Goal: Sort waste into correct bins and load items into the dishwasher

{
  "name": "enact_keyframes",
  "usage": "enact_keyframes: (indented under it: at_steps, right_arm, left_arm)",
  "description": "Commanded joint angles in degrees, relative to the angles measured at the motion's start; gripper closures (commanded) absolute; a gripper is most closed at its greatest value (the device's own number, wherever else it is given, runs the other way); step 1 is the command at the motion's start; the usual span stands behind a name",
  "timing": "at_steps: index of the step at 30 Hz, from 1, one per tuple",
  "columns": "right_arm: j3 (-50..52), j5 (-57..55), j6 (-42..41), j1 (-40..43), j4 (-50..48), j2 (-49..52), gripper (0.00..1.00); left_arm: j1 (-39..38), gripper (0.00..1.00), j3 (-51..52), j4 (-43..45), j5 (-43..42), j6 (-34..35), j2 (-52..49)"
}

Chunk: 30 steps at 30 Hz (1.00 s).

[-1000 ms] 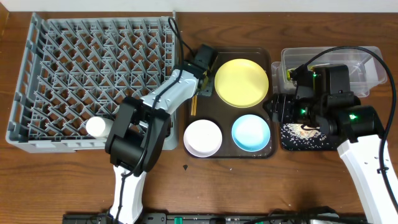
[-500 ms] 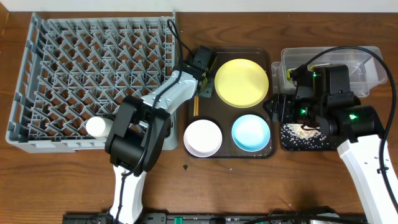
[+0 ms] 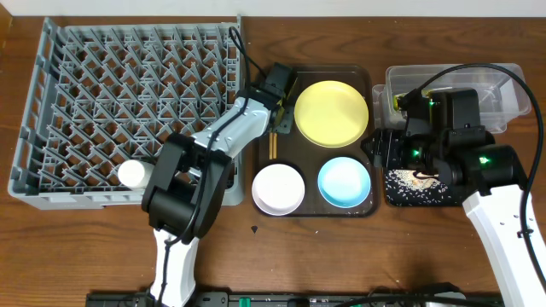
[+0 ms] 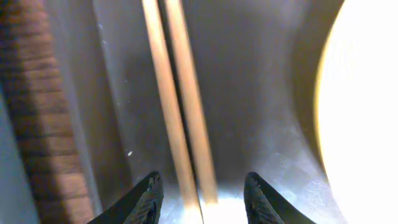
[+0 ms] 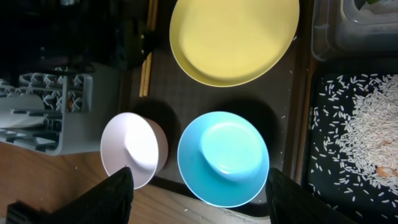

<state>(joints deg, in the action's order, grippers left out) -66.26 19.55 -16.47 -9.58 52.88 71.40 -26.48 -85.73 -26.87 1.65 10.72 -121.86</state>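
Wooden chopsticks (image 4: 188,106) lie between the left jaws, spread apart; right jaws gape too

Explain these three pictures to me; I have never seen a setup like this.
A robot's left arm and right arm work at a wooden table. The overhead picture looks down from above; the other two come from cameras on each wrist. On the table: a grey dish rack holding a white cup, a brown tray with a yellow plate, white bowl, blue bowl and chopsticks, plus a clear tub and a black tray of rice. The left end effector is open, straddling the chopsticks. The right end effector hangs open, holding nothing.
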Motion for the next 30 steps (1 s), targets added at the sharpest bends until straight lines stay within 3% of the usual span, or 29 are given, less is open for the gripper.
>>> enact_keyframes:
  at_steps: [1,12,23,30]
  right_arm:
    - [-0.4,0.4,0.7,0.1,0.1,-0.2,0.34]
    - [-0.4,0.4,0.7,0.1,0.1,-0.2,0.34]
    - [-0.4,0.4,0.7,0.1,0.1,-0.2,0.33]
    - [-0.4,0.4,0.7,0.2,0.1,-0.2,0.33]
  left_arm:
    - [-0.8,0.56,0.3,-0.2,-2.2,0.5,5.2]
    - [-3.0,0.57,0.3,-0.4,-1.8,0.5,-2.1]
    - [-3.0,0.53,0.3,-0.9,-0.2,0.5,3.5]
    - [-3.0,0.51,0.3,-0.7,4.1,-0.6,1.2]
